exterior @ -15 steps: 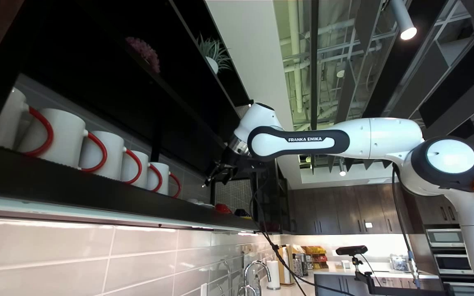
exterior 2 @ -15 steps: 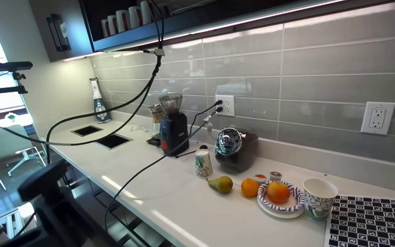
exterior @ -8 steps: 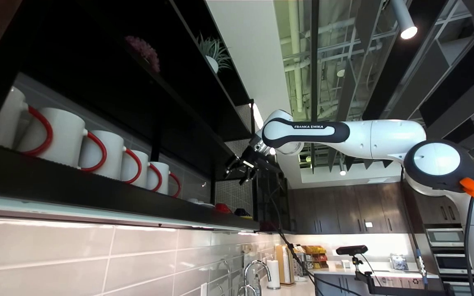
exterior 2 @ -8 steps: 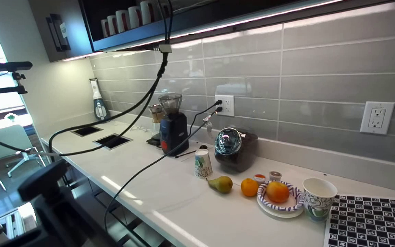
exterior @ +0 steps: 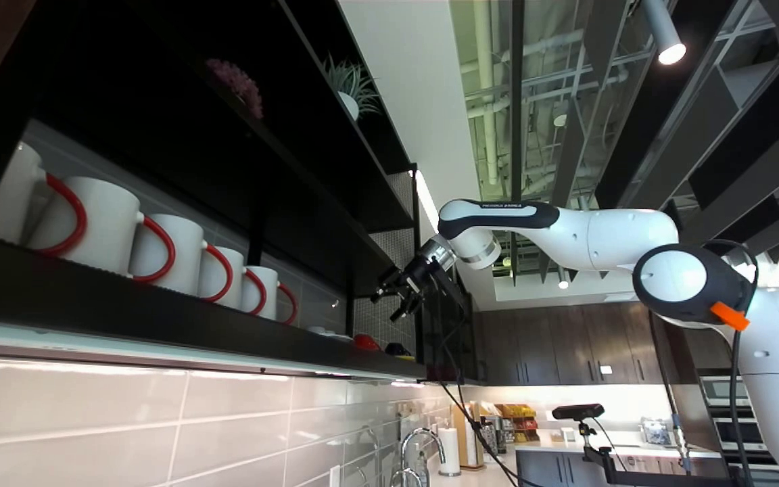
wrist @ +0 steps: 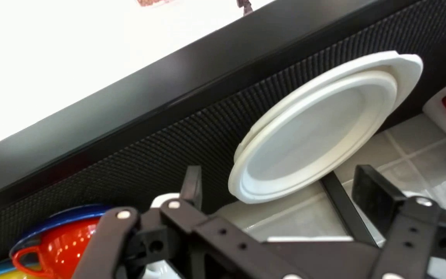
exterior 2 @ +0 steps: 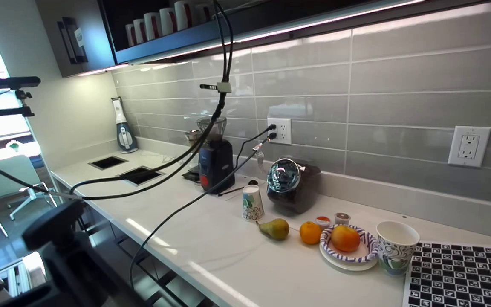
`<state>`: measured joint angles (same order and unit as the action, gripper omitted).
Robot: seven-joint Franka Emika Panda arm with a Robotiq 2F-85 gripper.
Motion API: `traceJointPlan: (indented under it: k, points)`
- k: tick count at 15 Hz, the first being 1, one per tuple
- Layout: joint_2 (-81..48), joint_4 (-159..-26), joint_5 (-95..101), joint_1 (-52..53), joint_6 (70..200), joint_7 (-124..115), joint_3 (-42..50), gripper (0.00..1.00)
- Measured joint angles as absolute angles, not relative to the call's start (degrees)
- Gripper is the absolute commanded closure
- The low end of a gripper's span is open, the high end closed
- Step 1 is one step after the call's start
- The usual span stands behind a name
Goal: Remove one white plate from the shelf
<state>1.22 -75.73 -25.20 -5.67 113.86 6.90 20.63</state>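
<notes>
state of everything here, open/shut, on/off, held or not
fingers: open, holding nothing
white plate: stacked, on the shelf, not gripped
white mugs: in a row, ungripped
ceiling spotlight: on
under-shelf light: on
farther outlet: two plugs in
large paper cup: upright, open top
small paper cup: upside down
striped bowl: holding one fruit

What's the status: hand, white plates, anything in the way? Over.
Hand open, holding nothing. White plates stacked on the shelf, ungripped. Red cup off to one side in wrist view, not between hand and plates.
</notes>
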Motion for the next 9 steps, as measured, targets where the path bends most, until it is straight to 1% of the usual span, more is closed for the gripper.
traceJointPlan:
  k: [2, 9]
  points:
    - [-2.3, -72.22, -26.18, -7.71, 111.31, 8.23, 20.11, 0.0]
    - [-12.3, -61.08, -30.98, -14.38, 111.12, 11.05, 14.13, 0.0]
